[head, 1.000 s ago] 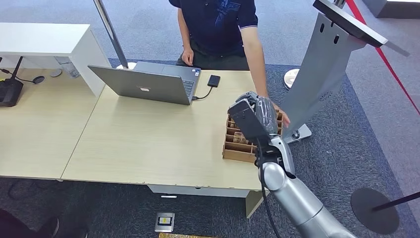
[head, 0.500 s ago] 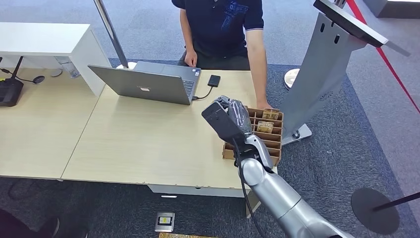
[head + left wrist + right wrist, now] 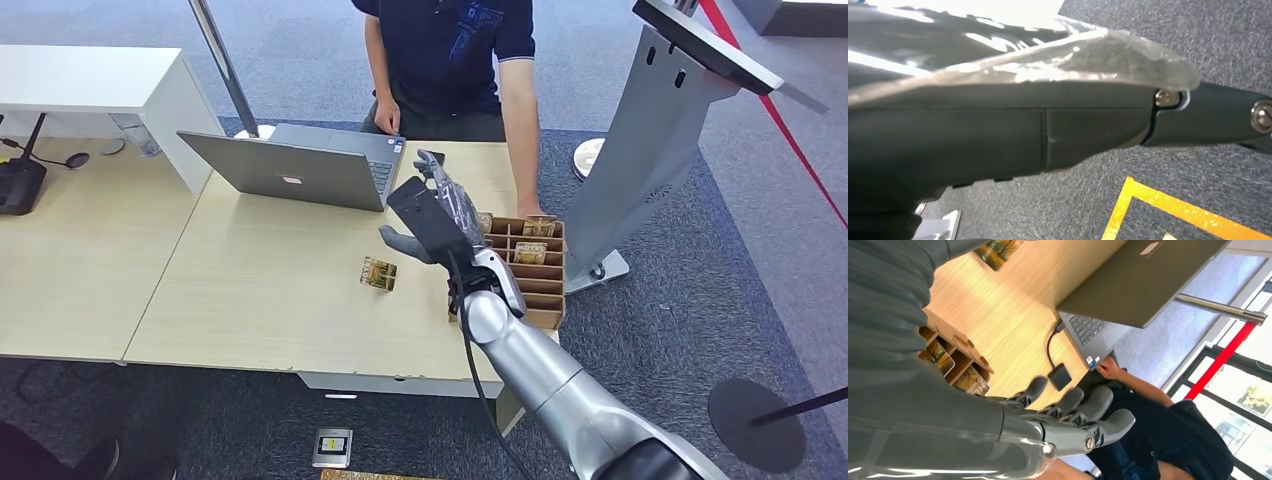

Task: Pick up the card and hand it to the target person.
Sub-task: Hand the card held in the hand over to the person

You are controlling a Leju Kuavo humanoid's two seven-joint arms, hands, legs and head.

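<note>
Here a pale wooden table [image 3: 280, 290] is seen from above in the head view, with a person [image 3: 450, 55] in a dark shirt standing at its far side. One of the person's hands [image 3: 386, 118] is at the far edge of an open grey laptop [image 3: 300, 165], and the other arm reaches down toward the far end of a brown divided box [image 3: 535, 270] that sits at the right end of the table. A tall grey stand [image 3: 650, 140] rises from the carpet just beside that end of the table. A small black device [image 3: 432, 163] is joined to the laptop by a cable and lies on the table near it.

The right arm [image 3: 560, 390] is raised from below over the table, and the right hand [image 3: 432, 215] is held above the surface between the laptop and the box. Its fingers [image 3: 1083, 412] are stretched out and spread apart, with the thumb set apart to the side, and nothing is held in them. The left hand cannot be made out in the left wrist view, so how it is set cannot be told.

The card [image 3: 379, 273] is seen lying on the table, near the thumb side of the right hand and apart from it, well short of the person. More cards are seen upright in the compartments of the box, two at its far end [image 3: 530, 240].
</note>
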